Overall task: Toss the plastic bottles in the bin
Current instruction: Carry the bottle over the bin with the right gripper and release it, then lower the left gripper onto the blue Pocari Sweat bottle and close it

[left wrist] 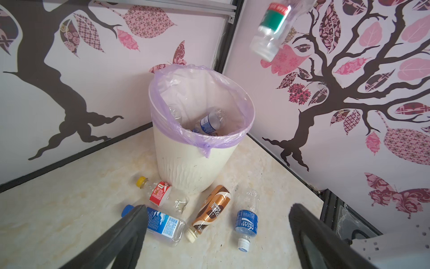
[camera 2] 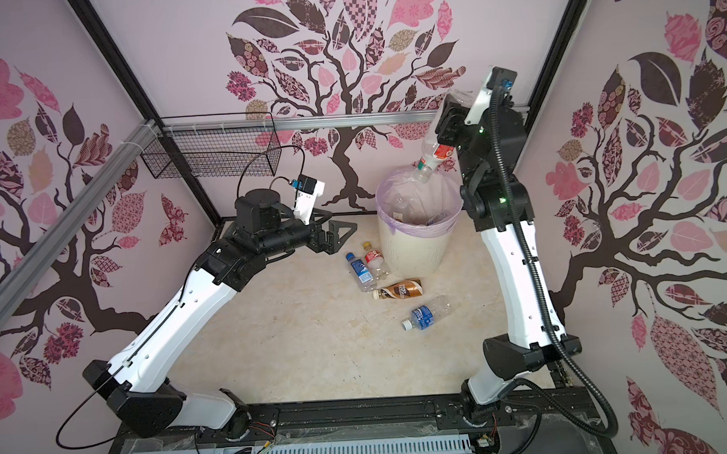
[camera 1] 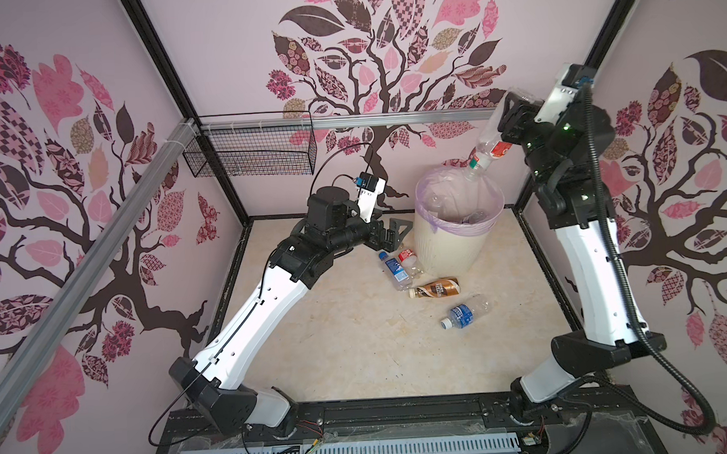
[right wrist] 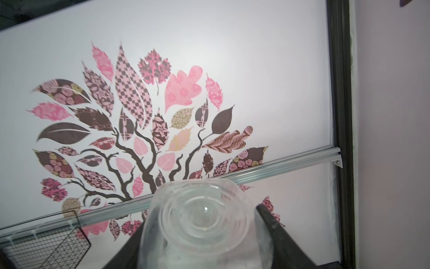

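The cream bin [camera 1: 450, 250] [camera 2: 416, 251] [left wrist: 186, 163] with a lilac liner stands in the far right corner and holds bottles [left wrist: 209, 121]. High above its rim, my right gripper [camera 1: 505, 119] [camera 2: 447, 123] [right wrist: 202, 230] is shut on a clear red-and-green-labelled plastic bottle [camera 1: 490, 148] [camera 2: 434, 153] [left wrist: 272, 25] [right wrist: 200, 209], neck down. My left gripper [camera 1: 389, 235] [camera 2: 333, 237] [left wrist: 217, 208] hangs open and empty left of the bin. On the floor lie a blue-capped bottle [camera 1: 394, 268] [left wrist: 162, 221], a red-labelled one [camera 1: 408, 257] [left wrist: 160, 193], a brown one [camera 1: 436, 288] [left wrist: 213, 209] and a blue-labelled one [camera 1: 464, 312] [left wrist: 247, 221].
A black wire basket [camera 1: 251, 153] [camera 2: 213, 154] [right wrist: 46, 246] hangs on the back wall's rail at the left. Patterned walls close in the floor on three sides. The bin stands close to the right wall.
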`<move>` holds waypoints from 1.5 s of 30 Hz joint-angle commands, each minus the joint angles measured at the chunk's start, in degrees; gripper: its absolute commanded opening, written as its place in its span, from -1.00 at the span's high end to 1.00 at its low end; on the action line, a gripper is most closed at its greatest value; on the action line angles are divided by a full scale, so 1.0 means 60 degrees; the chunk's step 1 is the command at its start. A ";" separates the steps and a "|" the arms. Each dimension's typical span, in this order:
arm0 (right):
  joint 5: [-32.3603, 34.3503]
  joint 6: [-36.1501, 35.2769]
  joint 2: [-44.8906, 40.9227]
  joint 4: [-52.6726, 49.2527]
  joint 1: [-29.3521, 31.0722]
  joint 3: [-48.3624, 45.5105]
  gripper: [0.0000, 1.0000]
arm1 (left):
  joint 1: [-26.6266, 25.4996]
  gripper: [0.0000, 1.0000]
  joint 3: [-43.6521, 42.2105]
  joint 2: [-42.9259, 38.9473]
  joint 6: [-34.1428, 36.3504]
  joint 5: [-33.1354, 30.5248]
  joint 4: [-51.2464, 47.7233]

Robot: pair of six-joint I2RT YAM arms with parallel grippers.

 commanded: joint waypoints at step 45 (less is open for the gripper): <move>-0.1878 0.2507 -0.5010 -0.2140 -0.3971 -0.7323 -0.99 | -0.4579 -0.96 -0.1024 0.5471 0.1865 -0.3153 0.1906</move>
